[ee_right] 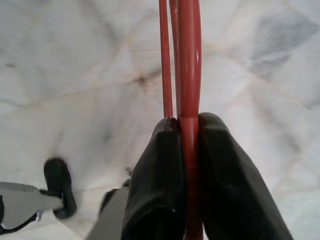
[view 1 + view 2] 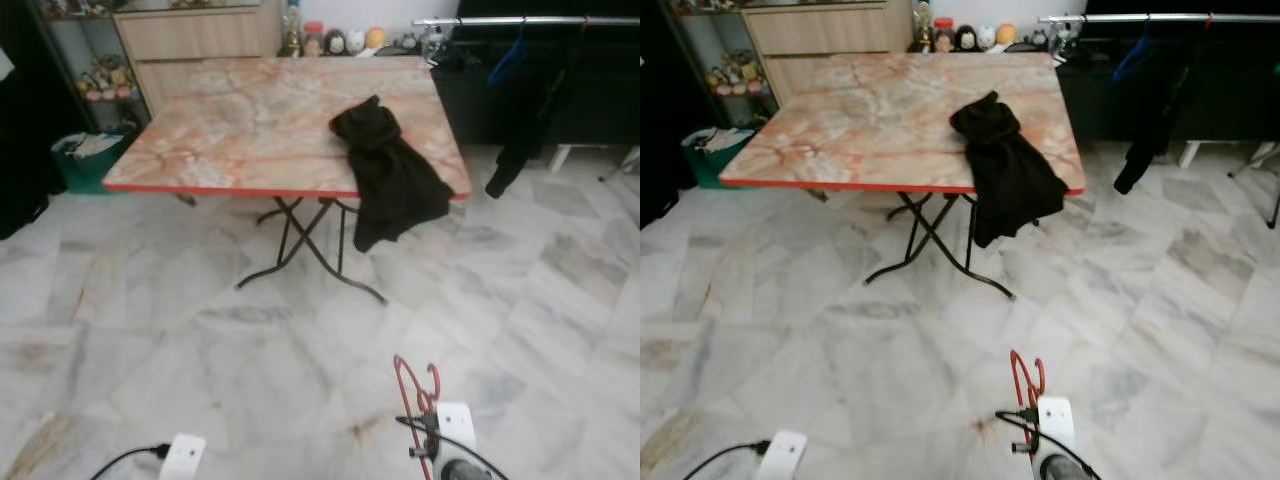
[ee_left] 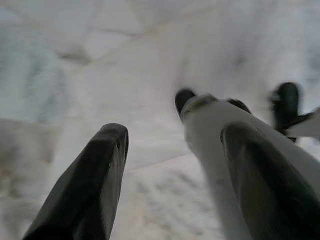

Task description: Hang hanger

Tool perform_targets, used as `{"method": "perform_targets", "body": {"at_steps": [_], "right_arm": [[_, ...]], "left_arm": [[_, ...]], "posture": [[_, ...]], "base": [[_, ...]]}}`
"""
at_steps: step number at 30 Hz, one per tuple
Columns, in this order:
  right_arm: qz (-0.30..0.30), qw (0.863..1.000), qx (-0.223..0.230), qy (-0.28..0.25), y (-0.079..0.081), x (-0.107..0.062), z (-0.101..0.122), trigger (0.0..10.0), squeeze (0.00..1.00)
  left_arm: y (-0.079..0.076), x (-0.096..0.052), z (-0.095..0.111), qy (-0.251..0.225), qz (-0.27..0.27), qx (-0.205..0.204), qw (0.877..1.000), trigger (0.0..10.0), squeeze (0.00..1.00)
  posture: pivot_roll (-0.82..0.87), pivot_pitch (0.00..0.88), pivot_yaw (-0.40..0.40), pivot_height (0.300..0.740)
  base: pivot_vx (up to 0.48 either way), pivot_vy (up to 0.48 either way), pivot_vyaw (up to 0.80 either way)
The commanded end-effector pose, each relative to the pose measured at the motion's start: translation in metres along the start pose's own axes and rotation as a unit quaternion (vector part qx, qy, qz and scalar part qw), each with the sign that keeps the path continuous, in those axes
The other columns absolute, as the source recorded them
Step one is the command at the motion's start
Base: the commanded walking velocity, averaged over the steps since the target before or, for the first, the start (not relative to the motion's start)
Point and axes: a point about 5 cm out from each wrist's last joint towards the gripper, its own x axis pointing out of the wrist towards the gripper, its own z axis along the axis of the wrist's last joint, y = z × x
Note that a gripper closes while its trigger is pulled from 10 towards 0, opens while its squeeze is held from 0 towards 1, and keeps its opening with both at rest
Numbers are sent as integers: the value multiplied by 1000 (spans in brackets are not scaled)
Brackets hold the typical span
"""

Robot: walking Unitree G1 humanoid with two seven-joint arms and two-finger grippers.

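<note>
A red hanger stands upright low in front of me, with my right gripper shut on its bar. Its hook points up over the marble floor. A black garment lies on the marble-patterned table and drapes over the near right edge. A metal clothes rail runs at the back right with a blue hanger and dark clothing on it. My left gripper is open over the floor, holding nothing.
The folding table has crossed black legs. A wooden cabinet and small figures stand behind it. A green bin sits at the left. Open marble floor lies between me and the table.
</note>
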Motion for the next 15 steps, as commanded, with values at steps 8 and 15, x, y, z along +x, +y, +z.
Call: {"method": "perform_targets", "body": {"at_steps": [8, 15], "right_arm": [[-6, 1000, -11, 12, -8, -2, -11, 10000, 0], [-7, 1000, -14, 10, -9, -2, -9, 10000, 0]], "left_arm": [[1, -1, -9, 12, -1, 8, 1000, 10000, 0], [0, -1, -10, 13, -5, 13, 1000, 10000, 0]], "posture": [[-107, 0, 20, 727], [-107, 0, 18, 727]], "base": [[0, -480, 0], [0, -480, 0]]}}
